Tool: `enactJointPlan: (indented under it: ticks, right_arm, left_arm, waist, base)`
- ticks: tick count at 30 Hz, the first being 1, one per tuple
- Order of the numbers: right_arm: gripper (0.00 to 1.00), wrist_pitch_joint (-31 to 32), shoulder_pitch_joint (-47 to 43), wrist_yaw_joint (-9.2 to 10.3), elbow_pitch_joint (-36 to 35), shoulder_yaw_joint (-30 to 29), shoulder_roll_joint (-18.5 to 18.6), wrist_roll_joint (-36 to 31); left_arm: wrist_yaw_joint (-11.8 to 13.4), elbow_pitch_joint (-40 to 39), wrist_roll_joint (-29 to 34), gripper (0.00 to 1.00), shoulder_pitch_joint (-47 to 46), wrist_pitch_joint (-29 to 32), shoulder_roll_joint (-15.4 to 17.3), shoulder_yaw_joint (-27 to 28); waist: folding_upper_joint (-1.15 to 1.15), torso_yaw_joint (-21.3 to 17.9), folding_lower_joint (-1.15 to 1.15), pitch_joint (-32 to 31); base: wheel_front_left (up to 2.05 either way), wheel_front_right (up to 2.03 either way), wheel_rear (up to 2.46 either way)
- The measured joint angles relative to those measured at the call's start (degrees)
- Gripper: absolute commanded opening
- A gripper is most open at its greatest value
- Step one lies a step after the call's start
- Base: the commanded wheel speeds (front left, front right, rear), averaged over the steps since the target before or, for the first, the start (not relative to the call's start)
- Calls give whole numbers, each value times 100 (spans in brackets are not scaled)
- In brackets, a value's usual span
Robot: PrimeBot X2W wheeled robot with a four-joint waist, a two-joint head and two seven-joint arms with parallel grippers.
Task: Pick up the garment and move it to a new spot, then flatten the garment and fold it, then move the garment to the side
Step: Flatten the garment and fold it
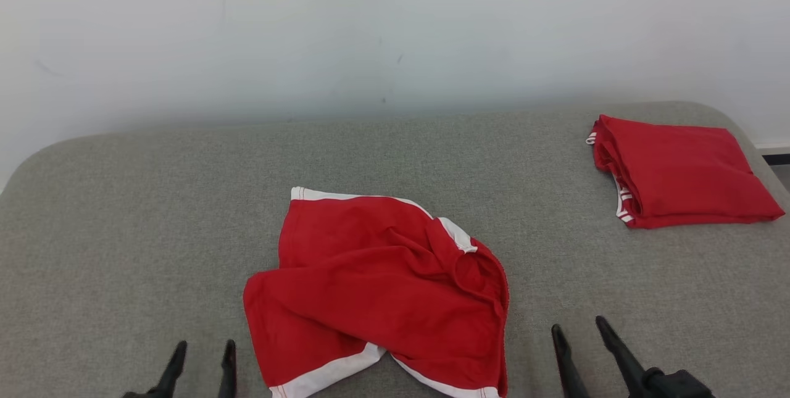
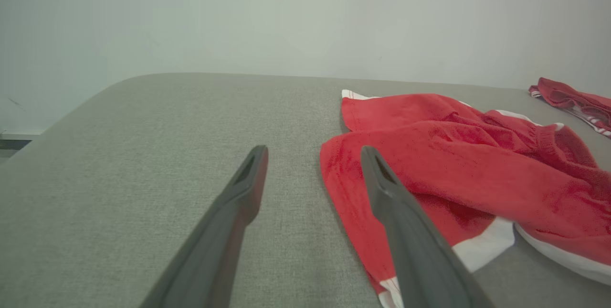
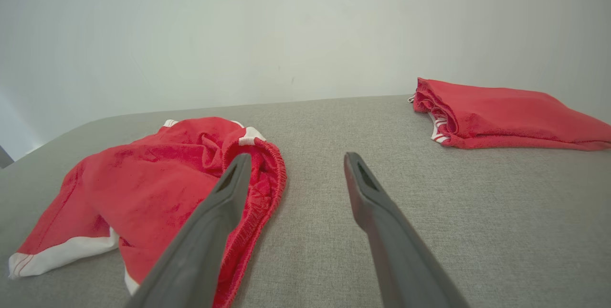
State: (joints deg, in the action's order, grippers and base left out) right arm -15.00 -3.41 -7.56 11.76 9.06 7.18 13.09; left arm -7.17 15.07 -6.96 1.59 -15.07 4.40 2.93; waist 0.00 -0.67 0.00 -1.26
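A: Now, what is the condition of the left pincer (image 1: 205,344)?

B: Fingers spread wide, nothing between them. It sits low over the near edge of the grey fabric-covered surface (image 1: 123,231), just beside the left edge of the red shorts (image 1: 370,287). In the head view a strip of bare fabric separates the two.

A: And the right pincer (image 1: 577,324)?

B: Likewise wide and empty. It sits just beside the right edge of the shorts, next to the elastic waistband.

A: Where are the shorts?

B: At the near centre of the surface, between the two pincers. They lie crumpled. One white-trimmed hem points to the far left, two more lie at the near edge, and the waistband is bunched on the right.

A: Anything else?

B: A folded red garment (image 1: 679,169) with white stripes lies at the far right corner, well apart from the shorts. A pale wall (image 1: 370,34) stands behind the surface.
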Motion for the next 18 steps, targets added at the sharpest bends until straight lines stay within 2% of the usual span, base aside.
enactJointPlan:
  ticks: [10, 18]
  right_arm:
    - [100, 87, 148, 0, 542, 1384, 410, 124]
    - [100, 87, 599, 0, 1225, 2218, 548, 412]
  left_arm:
    - [-26, 1068, -304, 100, 1, 1, 126, -1269]
    - [-34, 1719, -631, 100, -354, 1, 144, -1649]
  waist:
    - [0, 39, 0, 153]
    - [0, 49, 0, 345]
  base:
    - [0, 0, 0]
    - [0, 0, 0]
